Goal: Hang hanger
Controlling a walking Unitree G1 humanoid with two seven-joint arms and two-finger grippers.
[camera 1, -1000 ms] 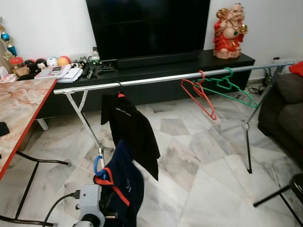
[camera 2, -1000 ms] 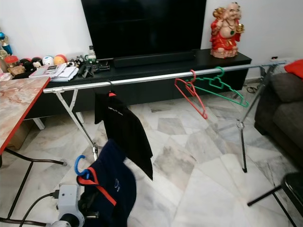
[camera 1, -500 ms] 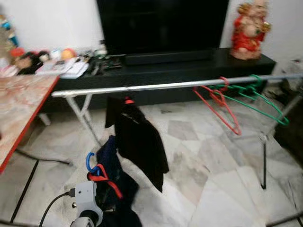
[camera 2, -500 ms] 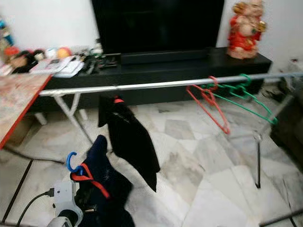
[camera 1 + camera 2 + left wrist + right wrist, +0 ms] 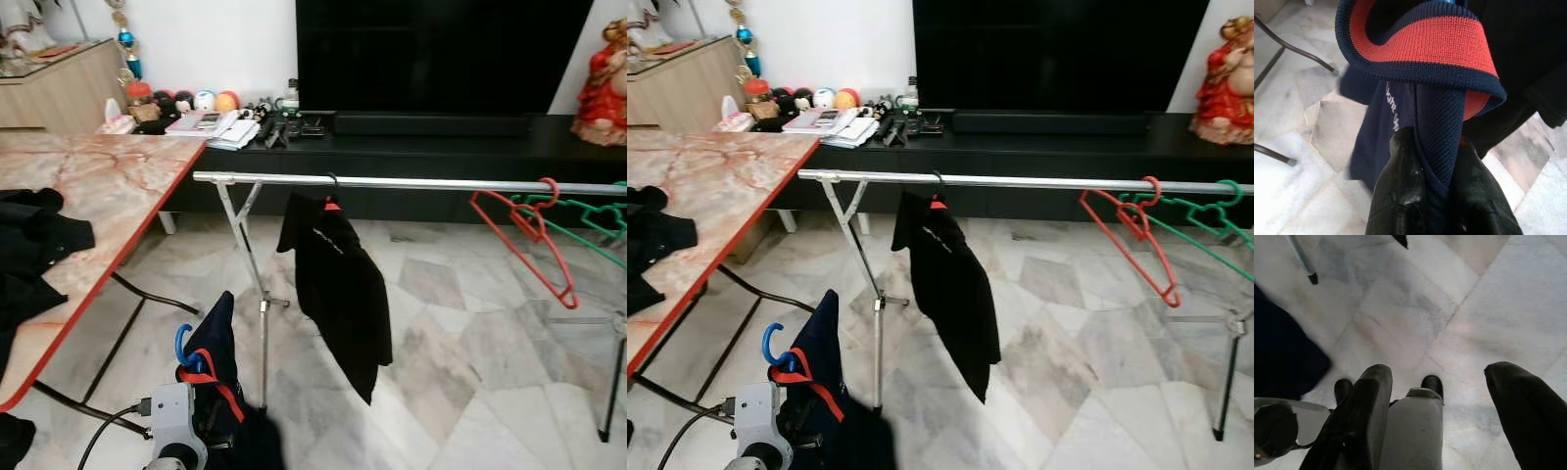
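Left hand (image 5: 1435, 196) grips navy shirt (image 5: 217, 343); hanger (image 5: 183, 341) mostly hidden.

White lettering on the chest of the black shirt (image 5: 338, 284) hanging from the rail (image 5: 411, 182): too small and blurred to read. White lettering running along the navy garment (image 5: 1386, 132), partly hidden behind the fold of its red-and-navy collar (image 5: 1420, 49); a few letters visible, perhaps "ight", not legible with certainty. Printed covers on the papers and booklets (image 5: 828, 122) stacked on the black TV console (image 5: 1019, 137): print too small to make out. No other readable text, brand, number or sign.
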